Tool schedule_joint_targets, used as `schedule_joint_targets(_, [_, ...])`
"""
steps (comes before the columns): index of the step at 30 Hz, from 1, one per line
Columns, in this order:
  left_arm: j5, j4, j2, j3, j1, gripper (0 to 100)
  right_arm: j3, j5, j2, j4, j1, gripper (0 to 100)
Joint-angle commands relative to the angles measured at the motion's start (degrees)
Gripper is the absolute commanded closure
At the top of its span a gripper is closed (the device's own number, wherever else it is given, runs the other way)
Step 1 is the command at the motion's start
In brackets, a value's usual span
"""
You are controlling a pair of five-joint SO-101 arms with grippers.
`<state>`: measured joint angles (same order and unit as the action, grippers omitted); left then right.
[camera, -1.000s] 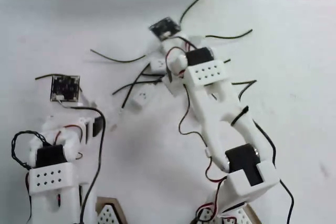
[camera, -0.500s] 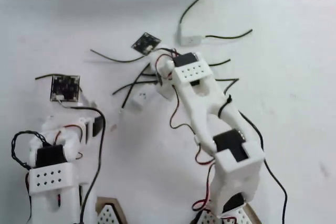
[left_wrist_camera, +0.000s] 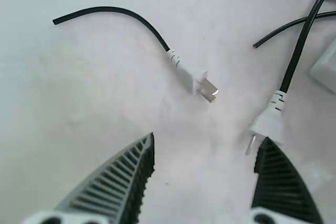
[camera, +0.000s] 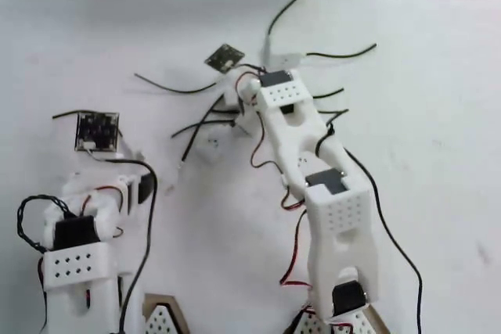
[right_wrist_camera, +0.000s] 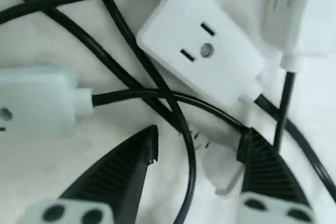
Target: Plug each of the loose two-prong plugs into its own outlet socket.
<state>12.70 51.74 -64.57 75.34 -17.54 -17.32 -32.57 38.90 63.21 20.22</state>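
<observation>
My left gripper (left_wrist_camera: 206,140) is open low over the white table (left_wrist_camera: 79,93). A white two-prong plug (left_wrist_camera: 202,81) on a black cable lies ahead of it. A second white plug (left_wrist_camera: 268,121) lies right beside one fingertip. My right gripper (right_wrist_camera: 199,132) is open over a tangle of black cables, with a small white plug (right_wrist_camera: 219,165) lying between the fingers, close to one of them. Just beyond sits a white outlet socket (right_wrist_camera: 202,48), and another socket (right_wrist_camera: 31,103) lies to one side. In the high view the right gripper (camera: 239,107) is at mid-table among the sockets.
A further socket (camera: 283,60) lies behind the right arm, another (camera: 210,146) in front of the tangle. Loose black cables (camera: 176,87) spread over the table's middle. The left arm (camera: 74,248) is at the near left. The table's right side is bare.
The right arm has swung left and drawn in, its gripper shifting down over the cable tangle, so the far socket is uncovered. The left arm has not moved.
</observation>
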Motion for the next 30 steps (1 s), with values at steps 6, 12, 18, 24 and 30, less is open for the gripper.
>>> schedule_joint_targets(6, [-0.09,-0.97,-1.01,-0.35,-0.31,70,-1.76,0.18,0.48,1.1,-1.19,96.6])
schedule_joint_targets(12, [-0.09,-0.97,-1.01,-0.35,-0.22,70,-1.58,0.26,-2.68,9.1,0.04,98.1])
schedule_joint_targets(18, [-0.09,-0.97,-1.01,-0.35,-0.22,70,-1.41,2.9,-10.95,21.23,4.53,98.1])
schedule_joint_targets(24, [-0.09,-0.97,-1.01,-0.35,-0.22,70,-1.41,7.03,-14.73,31.43,10.15,98.1])
schedule_joint_targets(30, [-0.09,-0.97,-1.01,-0.35,-0.31,70,1.23,8.7,-15.16,33.54,12.18,98.1])
